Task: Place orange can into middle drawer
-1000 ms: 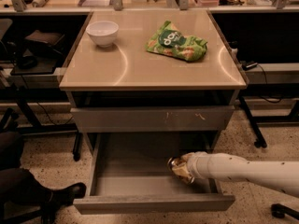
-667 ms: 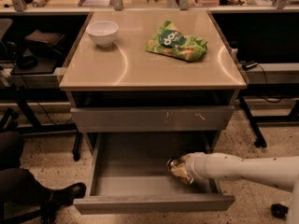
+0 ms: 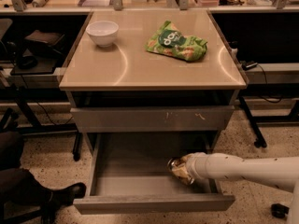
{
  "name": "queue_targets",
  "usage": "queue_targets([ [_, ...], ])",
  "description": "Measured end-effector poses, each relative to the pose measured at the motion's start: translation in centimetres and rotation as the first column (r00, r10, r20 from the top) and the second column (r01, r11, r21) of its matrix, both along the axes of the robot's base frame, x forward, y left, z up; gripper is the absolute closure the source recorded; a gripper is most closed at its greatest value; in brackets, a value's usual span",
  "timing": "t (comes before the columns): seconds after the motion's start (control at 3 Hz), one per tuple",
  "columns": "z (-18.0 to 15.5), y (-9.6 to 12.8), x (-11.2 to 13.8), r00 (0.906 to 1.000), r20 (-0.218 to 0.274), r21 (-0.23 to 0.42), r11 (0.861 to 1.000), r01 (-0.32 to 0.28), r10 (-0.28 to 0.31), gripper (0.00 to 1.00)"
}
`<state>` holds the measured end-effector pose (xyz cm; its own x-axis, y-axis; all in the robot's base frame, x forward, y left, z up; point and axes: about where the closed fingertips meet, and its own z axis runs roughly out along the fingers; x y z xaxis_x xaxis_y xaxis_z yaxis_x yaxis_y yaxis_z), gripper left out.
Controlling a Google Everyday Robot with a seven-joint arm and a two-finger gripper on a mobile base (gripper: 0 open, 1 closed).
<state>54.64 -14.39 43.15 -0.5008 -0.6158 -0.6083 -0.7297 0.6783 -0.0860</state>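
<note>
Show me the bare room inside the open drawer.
The middle drawer floor is bare from its left wall across to the orange can, which the gripper holds near the right side. It is crowded only there, where can and arm fill the right end.

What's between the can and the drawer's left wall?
Nothing: the drawer floor there is bare, per the camera view. The can is at the pincer, on the drawer's right side.

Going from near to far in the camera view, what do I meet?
Middle drawer front → can, held by the gripper inside that drawer → scratched drawer front → bag.
</note>
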Motion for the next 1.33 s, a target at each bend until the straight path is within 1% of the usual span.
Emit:
queue_targets([
  [0.67,0.0,0.0,0.0,1.0,0.0,0.0,1.0,0.0,0.0,0.1],
  [1.0,0.0,0.01,0.0,1.0,0.0,0.0,1.0,0.0,0.0,0.0],
  [1.33,0.0,0.01,0.0,1.0,0.0,0.0,1.0,0.0,0.0,0.0],
])
